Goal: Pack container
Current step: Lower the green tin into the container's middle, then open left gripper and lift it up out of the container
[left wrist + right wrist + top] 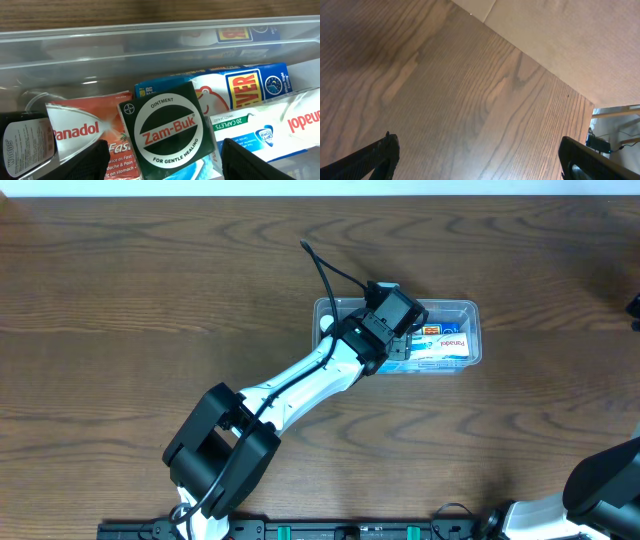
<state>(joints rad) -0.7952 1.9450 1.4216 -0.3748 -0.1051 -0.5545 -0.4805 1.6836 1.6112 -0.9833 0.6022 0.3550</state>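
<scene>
"Where is the container [470, 308]?"

"On the table [120, 300], a little right of the middle. The left arm [300, 380] reaches over its left end, and the left gripper [165, 164] hangs inside it."

"Is it holding anything?"

"No. Its fingers [95, 160] stand apart, with a green ointment box [167, 130] between them and a gap on either side. That box lies on top of a red tablet pack [85, 132] and a blue and white box [240, 85]. A dark bottle [25, 145] sits at the left, and a white tablet box [280, 125] at the right."

"And the other arm?"

"It is at the near right corner, well apart from the tub. The right gripper [480, 160] is spread wide over bare wood, with nothing between its fingers."
</scene>
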